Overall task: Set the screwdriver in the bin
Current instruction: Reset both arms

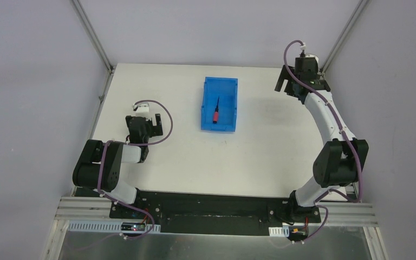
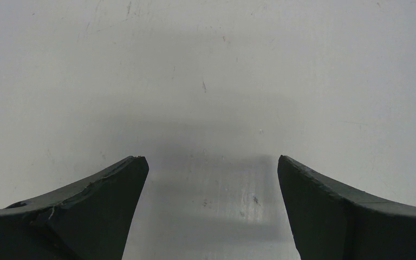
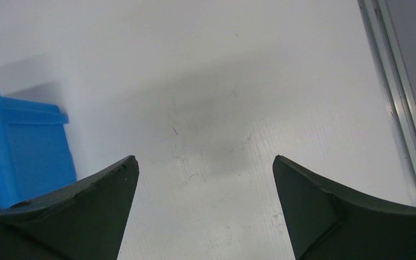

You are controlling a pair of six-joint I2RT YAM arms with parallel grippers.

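Note:
The bright blue bin [image 1: 228, 86] stands at the middle back of the white table. The screwdriver [image 1: 216, 112], with a red handle and thin black shaft, lies inside the bin. My left gripper [image 1: 149, 125] is open and empty over the left part of the table, well left of the bin; its wrist view shows only bare table between the fingers [image 2: 211, 162]. My right gripper [image 1: 285, 85] is open and empty at the far right, to the right of the bin. A corner of the bin [image 3: 21, 146] shows at the left of the right wrist view.
A metal frame rail [image 3: 398, 103] runs along the table's right edge close to my right gripper. Frame posts [image 1: 92, 32] stand at the back corners. Grey walls enclose the table on three sides.

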